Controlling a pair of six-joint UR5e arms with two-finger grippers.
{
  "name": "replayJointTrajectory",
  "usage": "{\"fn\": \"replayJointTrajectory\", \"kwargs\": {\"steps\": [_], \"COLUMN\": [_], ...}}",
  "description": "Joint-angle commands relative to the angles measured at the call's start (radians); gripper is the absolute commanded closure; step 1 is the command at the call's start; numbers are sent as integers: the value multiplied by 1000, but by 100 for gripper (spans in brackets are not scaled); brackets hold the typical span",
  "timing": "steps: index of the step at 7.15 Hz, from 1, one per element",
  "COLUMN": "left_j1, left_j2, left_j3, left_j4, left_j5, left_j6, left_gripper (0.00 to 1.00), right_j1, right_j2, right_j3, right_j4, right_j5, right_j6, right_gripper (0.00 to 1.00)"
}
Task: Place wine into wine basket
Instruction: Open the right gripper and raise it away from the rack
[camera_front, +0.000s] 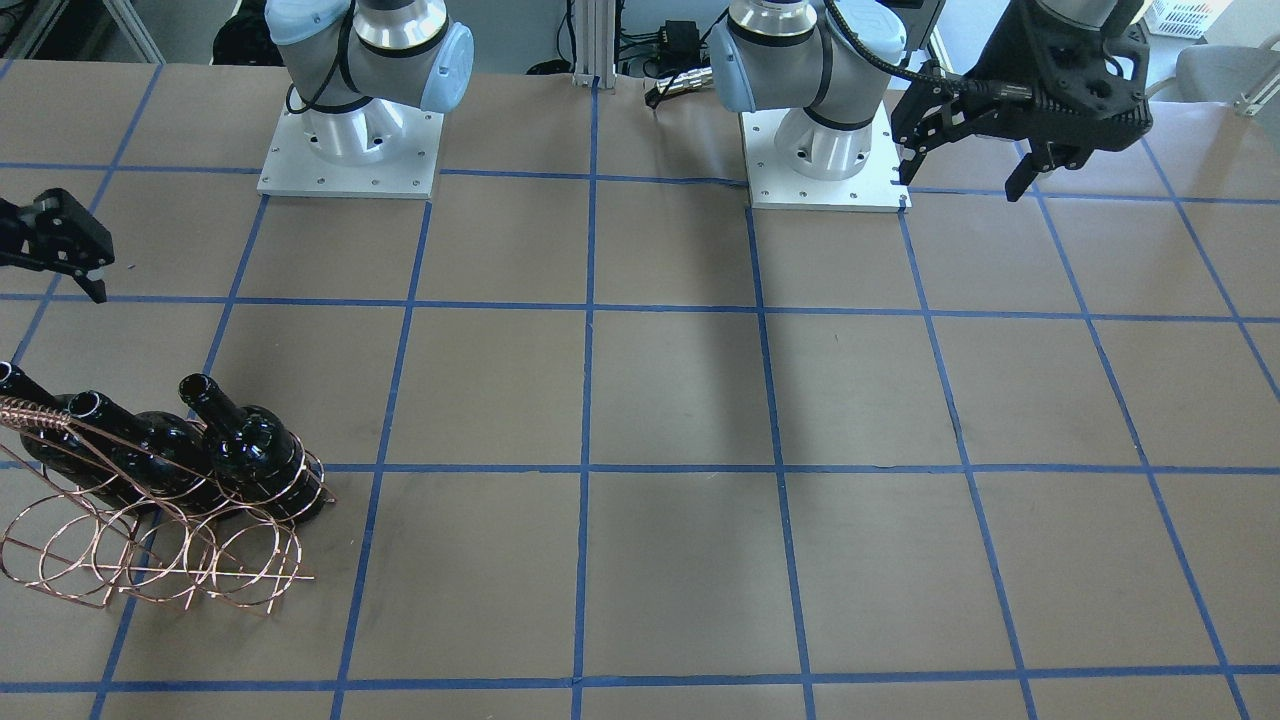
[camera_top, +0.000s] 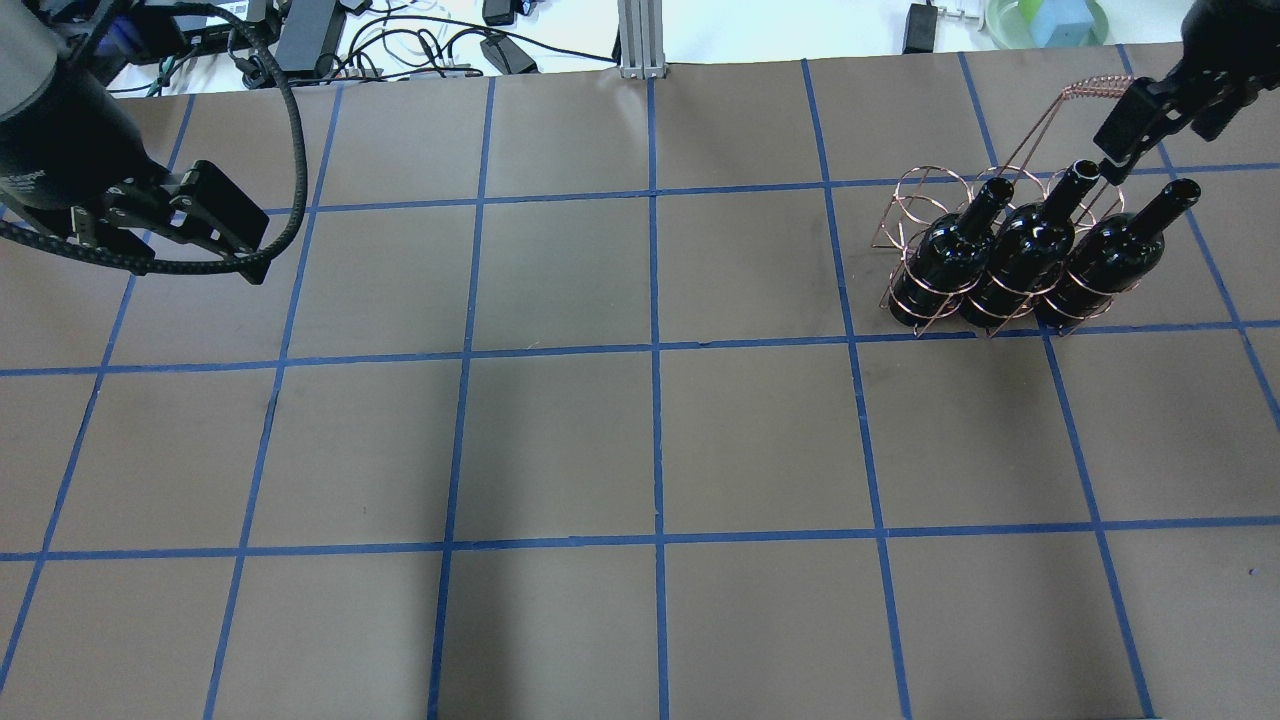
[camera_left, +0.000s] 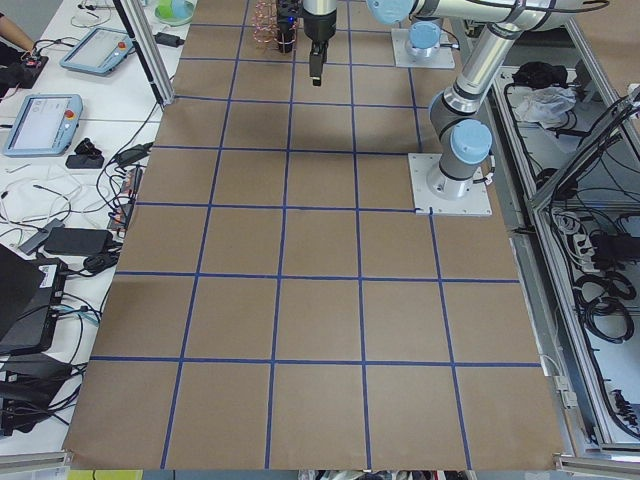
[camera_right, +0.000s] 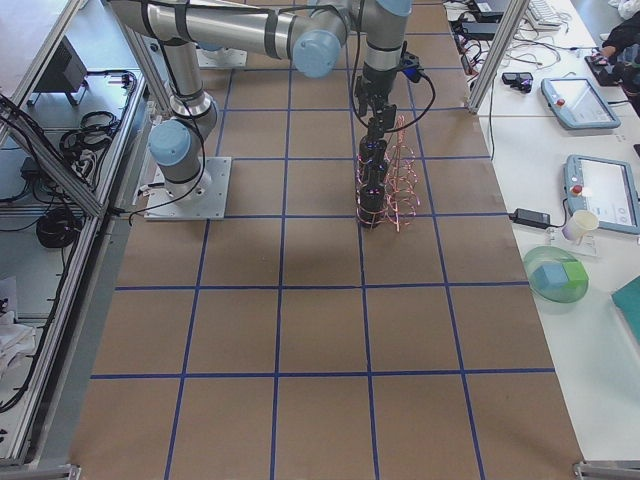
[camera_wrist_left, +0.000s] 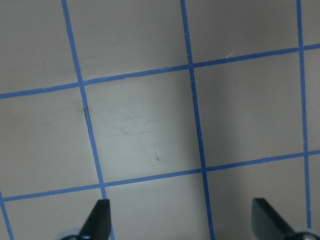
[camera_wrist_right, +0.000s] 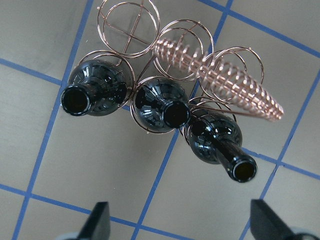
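Looks like you're basically done: three bottles (camera_wrist_right: 162, 107) sit upright in the basket (camera_wrist_right: 230, 82), and your right gripper (camera_wrist_right: 182, 221) and left gripper (camera_wrist_left: 182, 220) hang wide open, holding nothing.

This is a robotics laboratory. A broad surface covered in brown paper (camera_left: 320, 320) is ruled into even squares by blue tape lines (camera_top: 655, 350). Two silver-and-pale-blue jointed robot arms (camera_front: 370, 45) stand bolted to it on white square metal plates (camera_front: 350, 165). A silver aluminium profile post (camera_top: 635, 40) rises at the surface's far edge. A long white bench runs behind it and carries grey handheld control tablets with red stop buttons (camera_right: 605, 195). Tangled black cables and power bricks (camera_top: 400, 45) lie there too. Behind the arms, looped black cable bundles (camera_left: 600, 290) lie inside grey metal framing
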Motion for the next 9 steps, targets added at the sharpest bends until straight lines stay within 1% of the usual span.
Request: {"fn": "replayJointTrajectory", "kwargs": {"steps": [1,2,3,4,5,6,7,8,9], "left_j1": [-2,-3,-3,-23,-73,-107,-109,-118,-139], "left_j2": [-5,0,3,5,-21,-55,-98,-129,-146], "left_j3": [2,5,3,8,32,73,140,179,189], "left_j4": [3,3,3,3,57,87,83,67,75], "left_j5": [-6,-2,-2,5,76,87,78,77,49], "left_j6": [-40,-141,-189,-227,-293,-297,-298,-300,-320], "left_gripper": [0,0,0,0,0,0,0,0,0], "right_j1": [85,181,251,261,259,261,261,261,261], "right_j2": [-50,-47,-33,-22,-34,-33,-30,-28,-34], "right_j3": [2,2,4,2,2,4,7,7,5], "right_j4": [17,10,10,13,14,11,10,8,11], "right_j5": [1,4,6,39,111,107,113,115,110], "right_j6": [300,387,480,484,484,484,484,483,484], "right_gripper": [0,0,0,0,0,0,0,0,0]}}
